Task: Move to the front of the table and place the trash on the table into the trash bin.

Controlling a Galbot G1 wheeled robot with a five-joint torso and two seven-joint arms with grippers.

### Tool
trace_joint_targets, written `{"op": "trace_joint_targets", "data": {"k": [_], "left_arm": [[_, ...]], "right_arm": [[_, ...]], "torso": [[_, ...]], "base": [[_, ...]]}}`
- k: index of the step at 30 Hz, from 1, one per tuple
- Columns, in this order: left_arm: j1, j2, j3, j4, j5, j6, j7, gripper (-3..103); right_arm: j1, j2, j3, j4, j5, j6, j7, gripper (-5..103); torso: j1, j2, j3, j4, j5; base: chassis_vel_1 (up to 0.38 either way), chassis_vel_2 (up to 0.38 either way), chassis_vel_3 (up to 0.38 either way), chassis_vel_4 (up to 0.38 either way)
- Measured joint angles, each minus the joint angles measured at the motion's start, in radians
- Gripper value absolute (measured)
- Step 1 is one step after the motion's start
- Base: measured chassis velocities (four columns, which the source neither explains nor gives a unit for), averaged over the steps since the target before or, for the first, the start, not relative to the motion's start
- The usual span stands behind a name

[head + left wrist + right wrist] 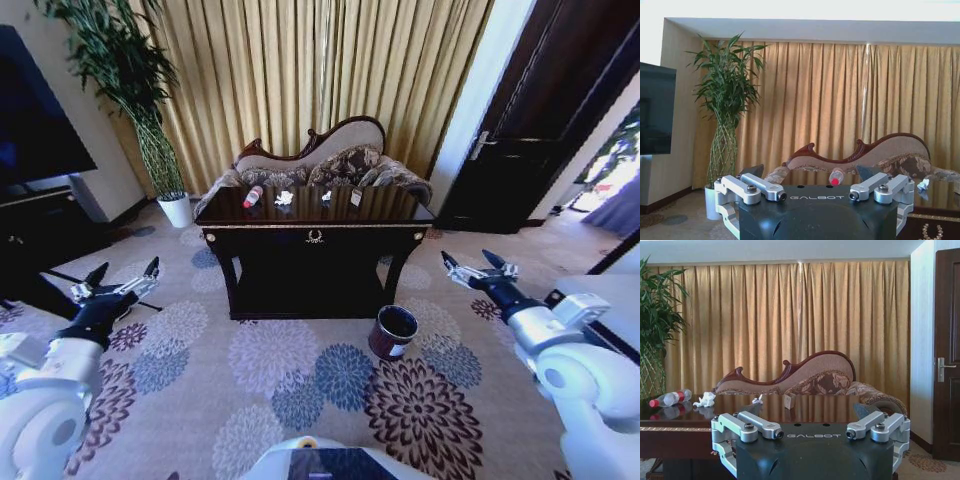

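Trash is lying along the far edge of the table (315,215), in the upper middle of the head view: a clear bottle (253,196) with a red cap is resting on its side toward the left end, a crumpled white wad (284,198) is sitting just beside it, and a smaller white scrap and a small tan box are lying further right, each apart from the next. The dark glossy tabletop is mirroring them. In the right wrist view the bottle (670,398) is showing at the left edge, with the wad (705,400) near it.

On the flowered carpet (300,370), lower right of the table's front leg, the trash bin (394,332) is standing upright — round, reddish-brown, black inside, well apart from the trash.

Both arms are reaching forward at the frame's lower corners. The left gripper (122,275) is hovering at lower left with its fingers spread apart, holding nothing; the right gripper (470,263) is hovering at centre right, likewise spread and empty — both well short of the table.

Behind the table a carved sofa (320,165) is standing against gold curtains (320,70). A tall plant (140,100) in a white pot is filling the upper left, and a dark door (540,130) is occupying the upper right.
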State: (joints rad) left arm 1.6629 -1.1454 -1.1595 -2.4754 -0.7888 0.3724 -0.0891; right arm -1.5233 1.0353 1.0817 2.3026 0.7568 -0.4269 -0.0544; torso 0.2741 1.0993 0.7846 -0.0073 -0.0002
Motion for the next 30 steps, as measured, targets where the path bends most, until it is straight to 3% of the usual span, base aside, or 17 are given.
{"op": "trace_joint_targets", "data": {"k": [30], "left_arm": [[0.009,-0.001,-0.004,-0.007,0.000,-0.002,0.000,100]], "right_arm": [[0.008,0.008,-0.022,-0.015,-0.007,-0.001,-0.005,100]], "torso": [[0.000,0.000,0.000,0.0000,0.0000]], "base": [[-0.163,0.162,0.162,-0.160]]}}
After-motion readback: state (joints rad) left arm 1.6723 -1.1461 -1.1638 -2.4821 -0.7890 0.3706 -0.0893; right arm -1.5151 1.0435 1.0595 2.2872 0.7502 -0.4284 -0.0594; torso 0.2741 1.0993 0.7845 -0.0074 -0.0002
